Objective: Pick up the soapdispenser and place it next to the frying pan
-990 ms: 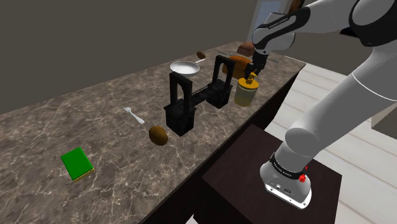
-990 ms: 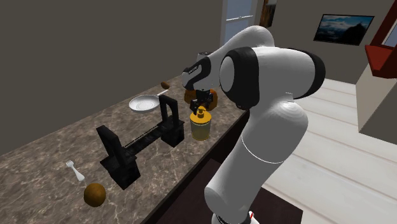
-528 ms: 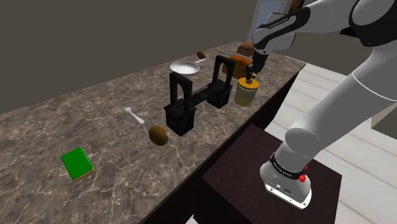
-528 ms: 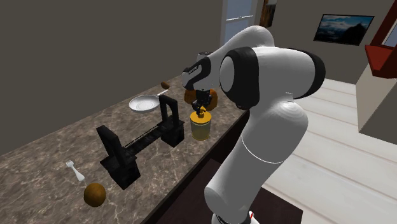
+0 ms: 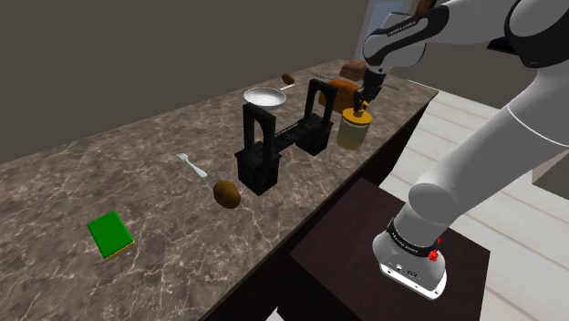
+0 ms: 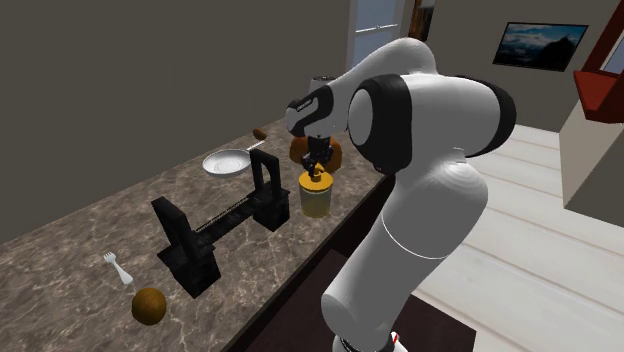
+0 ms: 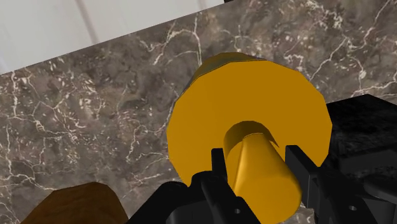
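While closed on its pump, the hand [image 5: 362, 99] holds the yellow soap dispenser [image 5: 351, 133] directly beneath it, near the surface's [image 5: 137, 173] edge by the stand [image 5: 360, 242].

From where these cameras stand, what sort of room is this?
Most likely a home kitchen: a long, dark marbled countertop carries a frying pan and a yellow soap dispenser. A framed picture hangs on the wall beyond pale plank flooring.

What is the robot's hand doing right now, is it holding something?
Hand: closed on the pump top of the yellow soap dispenser, holding it.
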Controlling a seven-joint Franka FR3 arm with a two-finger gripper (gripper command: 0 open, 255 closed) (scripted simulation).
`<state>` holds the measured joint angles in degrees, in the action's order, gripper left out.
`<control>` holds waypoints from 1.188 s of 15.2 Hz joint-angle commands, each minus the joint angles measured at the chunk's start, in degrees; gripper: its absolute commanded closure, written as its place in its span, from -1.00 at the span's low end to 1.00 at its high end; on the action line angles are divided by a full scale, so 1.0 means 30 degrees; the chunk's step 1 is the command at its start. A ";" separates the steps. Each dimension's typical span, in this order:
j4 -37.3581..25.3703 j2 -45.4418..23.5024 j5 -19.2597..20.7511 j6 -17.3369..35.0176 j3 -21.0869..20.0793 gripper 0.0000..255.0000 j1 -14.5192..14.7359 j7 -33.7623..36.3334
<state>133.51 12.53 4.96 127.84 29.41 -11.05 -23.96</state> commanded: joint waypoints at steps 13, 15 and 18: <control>-0.2519 0.1332 0.0429 -0.3744 -0.0550 1.00 -0.0046 0.0502; -0.2945 0.1434 0.0442 -0.4266 -0.0614 1.00 -0.0038 0.0536; -0.3612 0.1552 0.0448 -0.5044 -0.0703 1.00 -0.0020 0.0575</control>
<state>123.47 17.05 6.31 113.62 27.45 -11.15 -22.33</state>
